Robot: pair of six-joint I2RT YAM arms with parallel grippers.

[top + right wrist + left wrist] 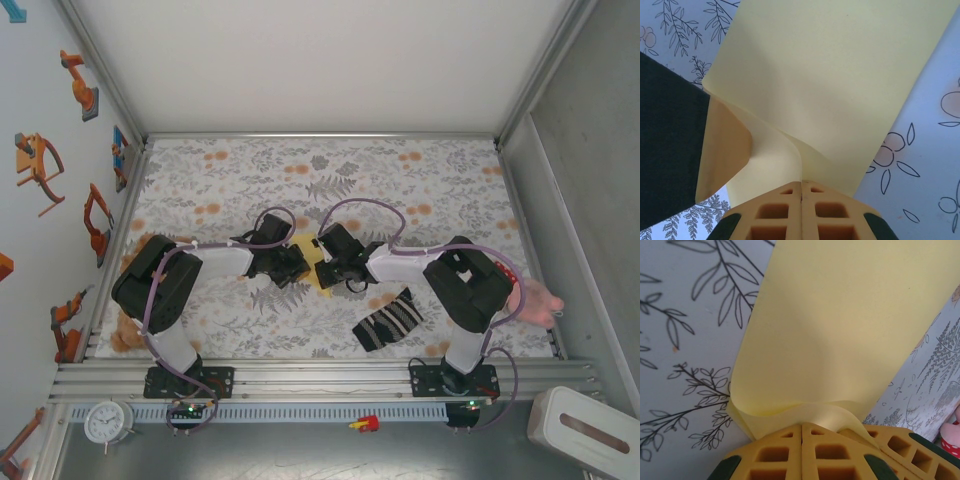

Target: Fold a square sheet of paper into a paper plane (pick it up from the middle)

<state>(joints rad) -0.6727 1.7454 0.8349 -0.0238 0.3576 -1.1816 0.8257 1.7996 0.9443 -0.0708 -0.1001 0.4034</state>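
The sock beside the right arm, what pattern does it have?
The sock has black-and-white stripes, clearest in the top external view.

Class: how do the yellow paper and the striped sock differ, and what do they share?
The paper is plain pale yellow; the sock is black-and-white striped. The paper is pinched by the left gripper and right gripper; the sock lies free. Both are thin and flexible.

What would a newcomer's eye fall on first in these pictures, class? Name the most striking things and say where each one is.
First, the thin pale-yellow sheet of paper, curled and pinched between the left gripper and the right gripper, both shut on it at the middle of the floral-patterned table. Next, the black-and-white striped sock, lying on the table near the right arm's base.
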